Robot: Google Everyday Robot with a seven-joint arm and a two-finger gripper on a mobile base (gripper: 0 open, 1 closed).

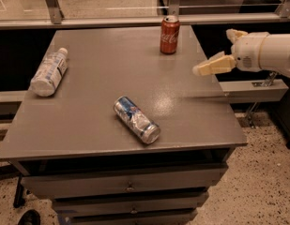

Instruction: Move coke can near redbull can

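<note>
The coke can is red with white script and stands upright near the far edge of the grey table. The redbull can is silver and blue, dented, and lies on its side near the table's front middle. My gripper reaches in from the right, above the table's right edge. It is to the right of the coke can and a little nearer, apart from it. Its cream fingers are spread open and hold nothing.
A clear plastic bottle with a white label lies on its side at the table's left. Drawers sit under the tabletop. A metal rail runs behind the table. A ledge stands to the right.
</note>
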